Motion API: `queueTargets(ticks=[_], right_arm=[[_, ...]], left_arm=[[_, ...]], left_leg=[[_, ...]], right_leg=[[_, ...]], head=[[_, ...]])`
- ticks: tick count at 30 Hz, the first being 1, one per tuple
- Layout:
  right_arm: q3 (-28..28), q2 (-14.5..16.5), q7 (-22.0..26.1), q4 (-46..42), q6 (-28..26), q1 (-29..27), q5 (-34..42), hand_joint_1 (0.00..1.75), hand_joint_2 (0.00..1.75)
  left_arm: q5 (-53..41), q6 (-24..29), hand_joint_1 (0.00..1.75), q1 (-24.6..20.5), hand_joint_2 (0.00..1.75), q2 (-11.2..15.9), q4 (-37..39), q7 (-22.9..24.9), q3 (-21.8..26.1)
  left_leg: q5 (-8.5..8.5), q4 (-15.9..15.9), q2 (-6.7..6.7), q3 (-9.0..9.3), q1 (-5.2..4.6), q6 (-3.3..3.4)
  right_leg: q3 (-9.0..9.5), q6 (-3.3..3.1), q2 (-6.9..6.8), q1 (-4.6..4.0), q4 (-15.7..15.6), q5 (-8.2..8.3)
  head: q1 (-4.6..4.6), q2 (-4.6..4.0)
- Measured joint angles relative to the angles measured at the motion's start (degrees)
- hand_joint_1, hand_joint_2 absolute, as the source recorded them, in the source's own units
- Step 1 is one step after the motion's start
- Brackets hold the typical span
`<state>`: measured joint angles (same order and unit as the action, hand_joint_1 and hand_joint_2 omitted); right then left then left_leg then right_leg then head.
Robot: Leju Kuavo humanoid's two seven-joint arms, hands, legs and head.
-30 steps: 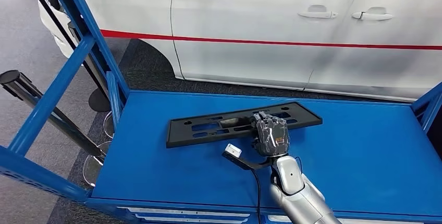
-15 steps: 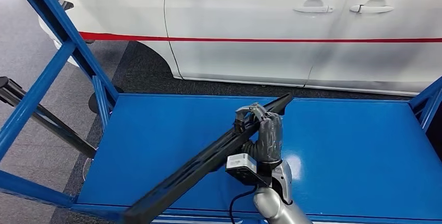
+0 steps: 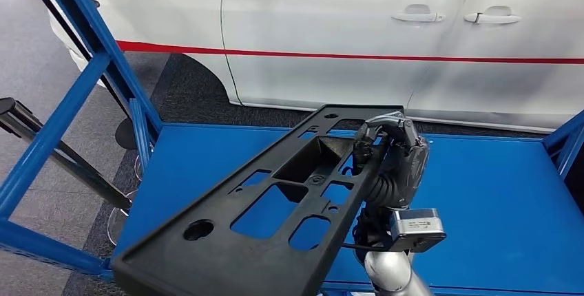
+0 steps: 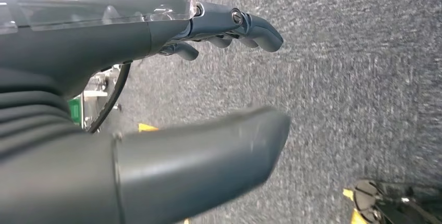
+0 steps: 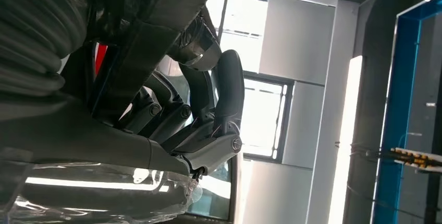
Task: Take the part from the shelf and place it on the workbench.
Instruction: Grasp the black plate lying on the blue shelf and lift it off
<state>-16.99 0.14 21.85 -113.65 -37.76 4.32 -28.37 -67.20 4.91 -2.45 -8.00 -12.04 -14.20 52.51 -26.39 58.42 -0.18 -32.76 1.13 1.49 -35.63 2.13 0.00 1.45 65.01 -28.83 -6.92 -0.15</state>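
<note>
The black slotted panel (image 3: 275,220) is gripped along its right edge by the right hand (image 3: 389,165) and held tilted above the blue shelf (image 3: 496,206). The left hand (image 4: 156,104) is spread apart over carpet (image 4: 365,78).

Head view: high, facing forward-down over blue shelf (image 3: 482,193) toward white car (image 3: 386,34). Left wrist view: close, faces carpet (image 4: 365,78). Right wrist view: close behind right hand (image 5: 172,120), shared with head view.

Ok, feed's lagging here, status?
Right hand grips part, lifted off blue shelf. Left hand open over floor. Nothing in the way.
</note>
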Motion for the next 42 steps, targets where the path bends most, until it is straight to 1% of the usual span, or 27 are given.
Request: queueTargets(ticks=[2,6,8,10,11,12,13,15,16,17,18,21,23,25,26,27,28,29,31,32,33,36,37,38,39,41,42], right_arm=[[0.03,-0.01,0.77,-0.20,0.02,-0.58,1.92,1.75,1.75],[0.03,-0.03,1.19,-0.33,0.04,-1.41,2.78,1.75,1.75],[0.02,-0.03,1.20,-0.44,0.05,-1.53,2.79,1.75,1.75],[-0.01,-0.03,1.19,-0.47,0.06,-1.66,2.80,1.75,1.75],[-0.01,-0.03,1.19,-0.47,0.05,-1.74,2.81,1.75,1.75],[-0.01,-0.03,1.19,-0.47,0.05,-1.80,2.81,1.75,1.75],[-0.01,-0.03,1.19,-0.47,0.05,-1.84,2.82,1.75,1.75],[-0.02,-0.03,1.19,-0.48,0.09,-1.89,2.95,1.75,1.75],[-0.08,-0.03,1.20,-0.49,0.16,-1.90,3.21,1.75,1.75],[-0.21,-0.04,1.22,-0.50,0.27,-1.96,3.56,1.75,1.75],[-0.45,-0.05,1.28,-0.51,0.42,-2.10,3.99,1.75,1.75],[-1.44,-0.09,1.99,-0.65,1.17,-2.74,5.14,1.75,1.75],[-2.03,-0.16,2.82,-0.87,1.93,-3.02,5.98,1.75,1.75],[-2.78,-0.20,3.67,-0.97,2.67,-3.42,6.67,1.75,1.75],[-3.25,-0.20,4.16,-0.97,2.95,-3.76,6.86,1.75,1.75],[-3.78,-0.20,4.70,-0.97,3.16,-4.14,6.95,1.75,1.75],[-4.36,-0.20,5.28,-0.99,3.31,-4.47,6.97,1.75,1.75],[-4.92,-0.20,5.75,-1.07,3.36,-4.69,6.97,1.75,1.75],[-6.04,-0.20,6.38,-1.45,3.38,-4.98,6.96,1.75,1.75],[-6.62,-0.20,6.63,-1.74,3.40,-5.18,6.95,1.75,1.75],[-7.21,-0.20,6.88,-2.09,3.42,-5.41,6.95,1.75,1.75],[-8.65,-0.17,7.45,-2.93,3.50,-6.06,7.14,1.75,1.75],[-9.01,-0.16,7.52,-3.07,3.52,-6.21,7.29,1.75,1.75],[-9.31,-0.15,7.62,-3.20,3.54,-6.38,7.42,1.75,1.75],[-9.58,-0.15,7.78,-3.37,3.55,-6.55,7.52,1.75,1.75],[-9.91,-0.14,8.10,-3.70,3.54,-6.90,7.62,1.75,1.75],[-9.98,-0.14,8.20,-3.79,3.54,-7.07,7.65,1.75,1.75]], left_arm=[[0.21,0.12,0.00,-0.05,1.75,-0.03,0.00,0.08,0.46],[0.33,0.25,0.00,-0.10,1.75,-0.04,0.00,0.24,1.09],[0.35,0.27,0.00,-0.14,1.75,-0.10,0.00,0.25,1.17],[0.36,0.27,0.00,-0.14,1.75,-0.13,0.00,0.25,1.24],[0.37,0.28,0.00,-0.11,1.75,-0.13,0.00,0.27,1.28],[0.37,0.28,0.00,-0.08,1.75,-0.13,0.00,0.28,1.32],[0.37,0.29,0.00,-0.05,1.75,-0.13,0.00,0.30,1.34],[0.40,0.32,0.00,-0.06,1.75,-0.09,-0.01,0.32,1.36],[0.49,0.37,0.00,-0.13,1.75,-0.04,-0.01,0.34,1.39],[0.57,0.45,0.00,-0.20,1.75,-0.01,-0.01,0.37,1.43],[0.66,0.58,0.00,-0.24,1.75,0.03,-0.01,0.42,1.51],[0.75,0.81,0.00,-0.24,1.75,-0.02,0.00,0.51,2.09],[0.79,0.81,0.00,-0.26,1.75,-0.07,0.00,0.49,2.42],[0.84,0.81,0.00,-0.30,1.75,-0.07,0.00,0.50,2.66],[0.88,0.81,0.00,-0.31,1.75,-0.07,0.00,0.58,2.83],[0.93,0.82,0.00,-0.32,1.75,-0.07,0.00,0.69,3.04],[0.99,0.81,0.00,-0.32,1.75,-0.07,0.00,0.83,3.27],[1.08,0.81,0.00,-0.32,1.75,-0.07,0.00,0.95,3.48],[1.20,0.81,0.00,-0.35,1.75,-0.07,0.00,1.04,3.77],[1.26,0.82,0.00,-0.38,1.75,-0.07,0.00,1.05,3.84],[1.27,0.82,0.00,-0.41,1.75,-0.05,0.00,1.06,3.91],[1.27,0.80,0.00,-0.40,1.75,-0.02,0.00,1.18,4.16],[1.26,0.77,0.00,-0.37,1.75,-0.03,0.00,1.24,4.21],[1.24,0.75,0.00,-0.36,1.75,-0.07,0.00,1.28,4.25],[1.22,0.72,0.00,-0.37,1.75,-0.10,0.00,1.31,4.27],[1.20,0.69,0.00,-0.41,1.75,-0.13,0.00,1.36,4.30],[1.19,0.68,0.00,-0.43,1.75,-0.11,0.00,1.39,4.34]], left_leg=[[-0.33,0.45,-0.14,-0.10,-0.06,-0.75],[-0.90,0.89,-0.14,-0.27,0.10,-2.16],[-3.54,5.03,-0.09,-2.08,0.22,-2.54],[-7.11,12.59,-0.07,-5.58,0.17,-2.69],[-8.02,15.64,-0.06,-7.04,0.12,-2.65],[-7.86,16.83,-0.06,-7.65,0.06,-2.49],[-6.63,15.80,-0.06,-7.20,-0.05,-2.18],[-2.67,8.39,-0.07,-3.74,-0.53,-0.97],[-1.29,4.64,-0.04,-1.97,-0.81,-0.35],[-0.56,2.08,0.00,-0.79,-1.07,0.13],[-0.44,1.00,0.01,-0.33,-1.26,0.42],[0.47,-0.05,0.12,-0.09,-1.11,0.72],[1.29,-1.16,0.38,-0.02,-0.64,1.01],[1.65,-1.29,0.48,-0.41,-0.57,1.15],[1.73,-1.12,0.50,-0.72,-0.56,1.13],[1.79,-0.86,0.53,-1.05,-0.54,1.08],[1.85,-0.54,0.55,-1.42,-0.48,1.01],[1.90,-0.15,0.56,-1.79,-0.38,0.89],[1.97,0.73,0.53,-2.56,-0.18,0.39],[2.01,1.20,0.47,-2.92,-0.19,0.01],[2.14,1.51,0.41,-3.19,-0.25,-0.43],[2.94,1.41,0.29,-3.57,-0.23,-1.66],[2.53,1.70,0.26,-3.87,-0.12,-1.97],[1.22,2.88,0.25,-4.45,-0.03,-2.21],[-1.03,5.27,0.25,-5.36,0.03,-2.37],[-6.47,12.50,0.26,-7.48,0.04,-2.52],[-8.29,15.58,0.26,-7.96,0.02,-2.49]], right_leg=[[2.14,-0.32,0.15,-0.12,-4.75,1.43],[2.26,-2.04,0.31,-0.38,-5.47,1.54],[2.43,-2.81,0.19,-0.32,-5.71,1.68],[2.41,-3.20,0.09,-0.61,-5.70,1.63],[2.43,-3.30,0.07,-0.81,-5.68,1.59],[2.48,-3.38,0.09,-1.01,-5.66,1.55],[2.58,-3.45,0.12,-1.22,-5.65,1.51],[2.84,-3.53,0.17,-1.57,-5.64,1.41],[2.87,-3.49,0.18,-1.73,-5.59,1.34],[2.81,-3.36,0.17,-1.79,-5.56,1.33],[2.71,-3.14,0.13,-1.75,-5.53,1.38],[2.63,-2.28,0.09,-1.74,-5.54,1.43],[1.61,-1.69,0.13,-1.75,-2.94,-1.00],[-0.76,-1.13,0.13,-1.33,3.12,-4.96],[-2.03,-0.85,0.12,-1.10,6.45,-6.51],[-2.75,-0.58,0.10,-0.87,8.67,-7.24],[-2.75,-0.30,0.08,-0.61,9.44,-7.14],[-1.52,-0.05,0.05,-0.36,7.68,-5.88],[2.65,0.27,0.06,0.01,0.44,-2.80],[4.15,0.08,0.20,0.03,-2.63,-1.79],[4.81,-0.27,0.33,-0.05,-4.30,-1.39],[4.18,-1.87,0.47,-0.36,-4.68,-0.58],[3.81,-2.40,0.39,-0.36,-4.73,-0.13],[3.30,-2.93,0.30,-0.29,-4.83,0.39],[2.67,-3.33,0.20,-0.29,-4.88,0.93],[1.28,-3.75,0.07,-0.58,-4.81,1.95],[0.54,-3.84,0.02,-0.79,-4.77,2.47]], head=[[0.01,0.00],[0.02,0.00],[0.04,0.00],[0.04,0.00],[0.03,0.00],[0.03,0.00],[0.03,0.00],[0.02,0.00],[0.02,0.00],[0.01,0.00],[0.01,0.00],[0.02,0.00],[0.00,0.00],[-0.02,0.00],[-0.02,0.00],[-0.02,0.00],[-0.02,0.00],[-0.01,0.00],[-0.01,0.00],[-0.01,0.00],[0.01,0.00],[0.02,0.00],[0.02,0.00],[0.01,0.00],[0.02,0.00],[0.02,0.00],[0.02,0.00]])
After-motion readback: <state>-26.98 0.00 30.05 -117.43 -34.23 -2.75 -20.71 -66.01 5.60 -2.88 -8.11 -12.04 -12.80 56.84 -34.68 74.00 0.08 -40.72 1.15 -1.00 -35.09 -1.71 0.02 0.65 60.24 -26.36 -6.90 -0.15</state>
